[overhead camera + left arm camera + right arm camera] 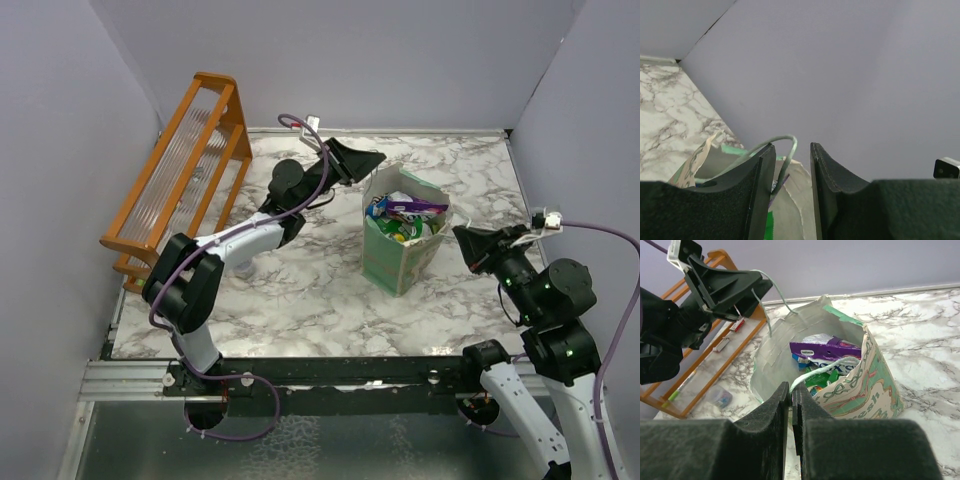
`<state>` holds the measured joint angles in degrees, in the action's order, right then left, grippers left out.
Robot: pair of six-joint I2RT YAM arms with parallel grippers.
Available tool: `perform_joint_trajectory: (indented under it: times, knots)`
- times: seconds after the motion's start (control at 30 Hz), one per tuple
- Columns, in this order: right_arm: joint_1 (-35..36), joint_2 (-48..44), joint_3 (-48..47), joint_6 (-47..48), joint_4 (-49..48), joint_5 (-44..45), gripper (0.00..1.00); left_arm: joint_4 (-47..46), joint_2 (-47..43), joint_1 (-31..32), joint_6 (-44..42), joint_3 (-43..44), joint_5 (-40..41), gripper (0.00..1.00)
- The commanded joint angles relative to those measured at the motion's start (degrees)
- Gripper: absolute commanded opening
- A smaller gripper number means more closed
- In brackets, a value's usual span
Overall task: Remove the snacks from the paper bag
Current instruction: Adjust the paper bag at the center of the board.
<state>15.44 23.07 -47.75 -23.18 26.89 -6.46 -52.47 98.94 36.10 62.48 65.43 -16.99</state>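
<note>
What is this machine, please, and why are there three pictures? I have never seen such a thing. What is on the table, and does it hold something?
These are two robot arms fixed at the near edge of a marble-patterned table. One picture looks down from above; the other two come from small cameras on each wrist, so you see each arm's own black fingers at the bottom.

In the middle stands a small mint-green paper bag, open at the top, with colourful glossy snack packets inside, a purple one uppermost. An orange wooden rack stands at the far left.

The left gripper has one thin string handle of the bag passing between its fingers. The right gripper is shut on the other string handle. Together they seem to hold the bag open. No snack is out yet.
</note>
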Motion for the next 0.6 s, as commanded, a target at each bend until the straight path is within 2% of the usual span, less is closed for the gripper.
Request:
perform_joint_trajectory:
  times: [0.0,0.43,0.57]
  knots:
    - [0.4,-1.3,-1.6,0.9,0.9,2.1,0.1,0.5,1.9,0.1,-0.9,4.3,-2.4,0.36]
    - [0.4,-1.4,-1.7,0.8,1.3,2.2,0.1,-1.1,4.8,-0.2,0.1,9.7,-5.5,0.21]
    - [0.4,-1.5,-1.9,0.8,1.7,2.2,0.11,0.3,3.9,-0.3,-0.8,10.0,-6.2,0.21]
